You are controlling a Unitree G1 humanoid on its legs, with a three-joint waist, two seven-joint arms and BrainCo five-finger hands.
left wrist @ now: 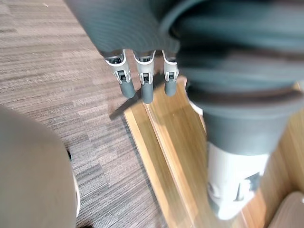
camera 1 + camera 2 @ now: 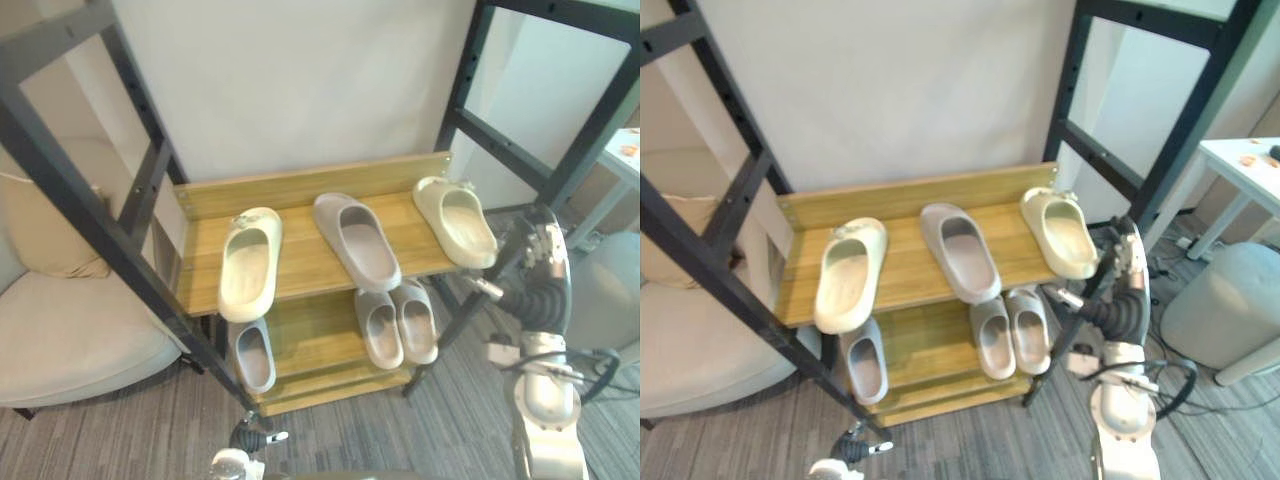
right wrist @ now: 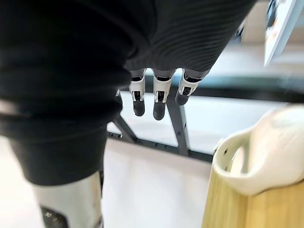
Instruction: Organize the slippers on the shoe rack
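**Q:** Slippers, location?
**A:** Rack [image 2: 300, 188], top shelf. Cream slipper [image 2: 248, 265] at the rack's left end. Grey slipper [image 2: 357, 240] mid-shelf, skewed. Second cream slipper [image 2: 455, 220] at the rack's right end, with its heel over the front edge. On the lower shelf, a lone grey [image 2: 254, 355] sits left and a grey pair [image 2: 380, 330] sits right, side by side.

**Q:** Step in hand?
**A:** Judged early, as the creams are parted by the grey slipper. The next move likely calls for a grasp on the second cream slipper and a carry across to its mate.

**Q:** Hands?
**A:** Right hand [image 2: 540, 250] is raised just off the rack's right end, near the second cream slipper, with no contact seen. Its fingers are straight and hold nothing. Left hand [image 1: 142, 80] is low by the rack's bottom front edge, fingers straight, empty.
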